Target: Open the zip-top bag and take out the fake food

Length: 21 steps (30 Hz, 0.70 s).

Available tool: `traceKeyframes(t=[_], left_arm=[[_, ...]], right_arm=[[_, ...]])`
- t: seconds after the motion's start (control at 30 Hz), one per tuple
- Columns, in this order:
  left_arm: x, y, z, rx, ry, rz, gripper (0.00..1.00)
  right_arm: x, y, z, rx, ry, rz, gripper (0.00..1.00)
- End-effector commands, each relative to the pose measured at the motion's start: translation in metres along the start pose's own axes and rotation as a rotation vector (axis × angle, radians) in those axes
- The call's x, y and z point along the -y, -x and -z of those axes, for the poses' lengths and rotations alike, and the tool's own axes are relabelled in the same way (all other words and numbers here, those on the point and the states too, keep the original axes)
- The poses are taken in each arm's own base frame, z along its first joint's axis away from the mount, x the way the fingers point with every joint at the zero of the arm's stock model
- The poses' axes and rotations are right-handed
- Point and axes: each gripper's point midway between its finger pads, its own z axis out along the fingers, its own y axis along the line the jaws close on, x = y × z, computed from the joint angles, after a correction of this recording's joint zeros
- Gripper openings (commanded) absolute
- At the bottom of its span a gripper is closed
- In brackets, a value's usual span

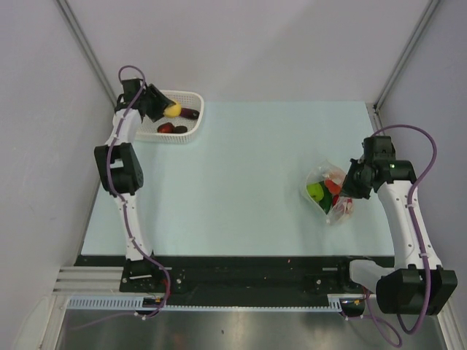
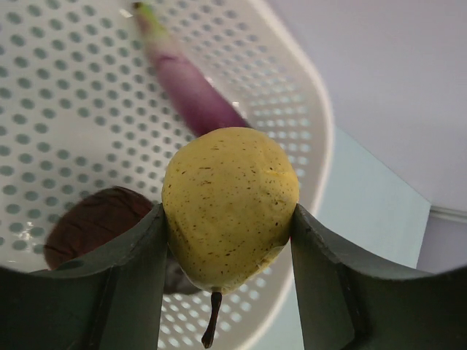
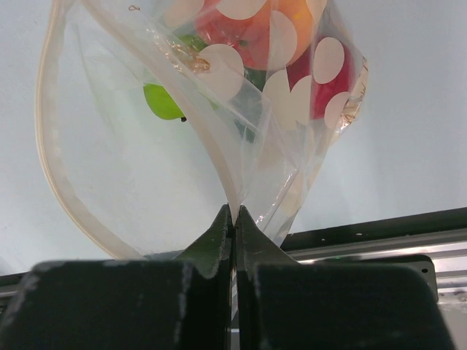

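Note:
A yellow toy pear [image 2: 228, 204], one piece of the fake food, is pinched between the dark fingers of my left gripper [image 2: 228, 219], stem hanging down. It hangs above the white mesh basket [image 2: 66, 87], at the table's far left [image 1: 191, 133]. On the right, the clear zip-top bag [image 1: 326, 191] lies with its mouth gaping. My right gripper [image 3: 234, 211] is shut on a fold of the bag [image 3: 131, 160] near the zip strip. A lime green piece [image 3: 160, 102] and red and orange pieces [image 3: 248, 36] show through the plastic.
In the basket lie a long purple vegetable [image 2: 193, 95] and a dark red-brown piece [image 2: 91, 226]. A dark piece [image 1: 180, 130] lies beside the red one [image 1: 166, 127]. Grey walls close in on both sides. A black rail runs along the near edge.

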Motion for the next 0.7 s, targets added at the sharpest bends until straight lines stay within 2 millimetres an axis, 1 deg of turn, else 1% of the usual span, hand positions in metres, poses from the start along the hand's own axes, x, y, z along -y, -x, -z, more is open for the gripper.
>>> traceKeyframes(t=[0.0, 0.07, 0.13, 0.17, 0.2, 0.23, 0.27, 0.33, 0.37, 0.4, 0.43, 0.47, 0.5, 0.53, 0.57, 0.6, 0.63, 0.67], left_arm=[[0.012, 0.012, -0.005, 0.015, -0.047, 0.059, 0.30], [0.003, 0.016, -0.008, 0.040, -0.014, 0.048, 0.38], [0.000, 0.018, -0.007, 0.051, 0.005, 0.031, 0.74], [0.002, 0.019, -0.003, 0.054, 0.012, 0.022, 0.90], [0.001, 0.020, -0.002, 0.058, 0.020, 0.012, 0.92], [0.001, 0.019, 0.000, 0.055, 0.022, -0.011, 0.92], [0.004, 0.019, 0.007, 0.052, 0.028, -0.024, 0.92], [0.003, 0.019, 0.016, 0.059, 0.063, -0.070, 0.93], [0.014, 0.024, 0.030, 0.075, 0.057, -0.091, 0.92], [0.011, 0.015, 0.034, 0.053, 0.069, -0.105, 0.86], [0.016, 0.007, 0.038, 0.041, 0.064, -0.118, 0.83], [0.023, -0.005, 0.054, 0.027, 0.059, -0.128, 0.76], [0.032, -0.015, 0.059, 0.021, 0.031, -0.152, 0.73], [0.050, -0.034, 0.066, 0.001, -0.001, -0.185, 0.69], [0.061, -0.058, 0.082, -0.019, -0.029, -0.211, 0.59], [0.084, -0.084, 0.091, -0.046, -0.090, -0.240, 0.55], [0.073, -0.122, 0.093, -0.110, -0.088, -0.241, 0.49], [0.105, -0.124, 0.117, -0.060, -0.178, -0.272, 0.47]], right_arm=[[-0.007, 0.014, 0.004, 0.045, 0.023, -0.025, 0.00], [-0.009, 0.015, 0.005, 0.046, 0.028, -0.031, 0.00], [-0.009, 0.014, 0.007, 0.049, 0.029, -0.031, 0.00], [-0.009, 0.015, 0.008, 0.053, 0.028, -0.031, 0.00], [-0.008, 0.013, 0.009, 0.052, 0.026, -0.030, 0.00], [-0.009, 0.013, 0.011, 0.057, 0.029, -0.028, 0.00], [-0.009, 0.013, 0.011, 0.059, 0.029, -0.025, 0.00], [-0.008, 0.011, 0.012, 0.053, 0.027, -0.018, 0.00], [-0.008, 0.012, 0.013, 0.058, 0.032, -0.014, 0.00], [-0.009, 0.011, 0.014, 0.056, 0.037, -0.011, 0.00], [-0.010, 0.011, 0.014, 0.057, 0.042, -0.008, 0.00], [-0.011, 0.010, 0.016, 0.059, 0.048, -0.006, 0.00], [-0.012, 0.010, 0.017, 0.063, 0.054, -0.004, 0.00], [-0.013, 0.010, 0.017, 0.063, 0.059, 0.004, 0.00], [-0.015, 0.009, 0.018, 0.063, 0.070, 0.006, 0.00], [-0.017, 0.009, 0.019, 0.062, 0.075, 0.010, 0.00], [-0.018, 0.008, 0.020, 0.062, 0.082, 0.013, 0.00], [-0.020, 0.006, 0.021, 0.057, 0.090, 0.017, 0.00]])
